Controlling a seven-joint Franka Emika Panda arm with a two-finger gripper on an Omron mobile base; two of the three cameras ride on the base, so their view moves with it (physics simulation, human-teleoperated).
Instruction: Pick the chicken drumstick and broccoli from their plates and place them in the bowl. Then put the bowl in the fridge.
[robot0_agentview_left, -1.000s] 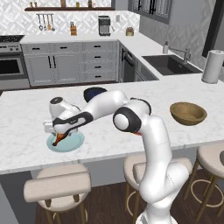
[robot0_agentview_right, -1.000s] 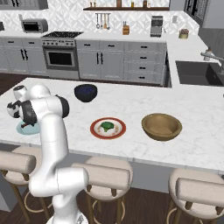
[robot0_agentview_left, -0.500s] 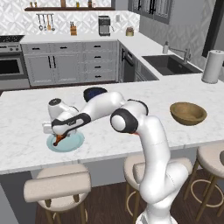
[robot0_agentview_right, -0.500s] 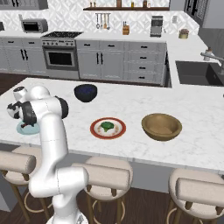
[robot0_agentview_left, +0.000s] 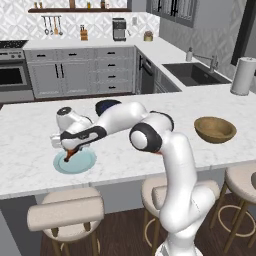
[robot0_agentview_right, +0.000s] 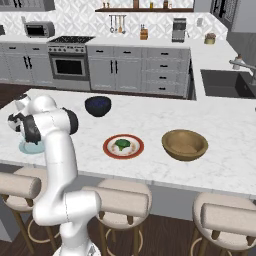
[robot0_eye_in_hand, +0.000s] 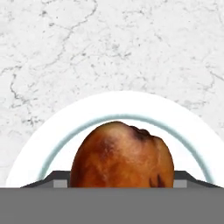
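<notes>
On the marble counter (robot0_agentview_left: 150, 165), the first pick of the task is being carried out. The wooden bowl (robot0_agentview_right: 184, 145) is standing well apart to the right, and the broccoli (robot0_agentview_right: 122, 144) is lying on the red-rimmed plate (robot0_agentview_right: 109, 150). The gripper (robot0_agentview_left: 68, 152) is being held down over the pale blue-green plate (robot0_agentview_left: 82, 164), with its jaws closed on the chicken drumstick (robot0_eye_in_hand: 122, 155). A straight lift is called for next, then a carry across to the bowl.

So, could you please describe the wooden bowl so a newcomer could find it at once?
Look at the white marble island counter. Right of the red-rimmed plate holding the broccoli sits the wooden bowl, wide, light brown and empty, unlike the smaller dark bowl further back.
</notes>
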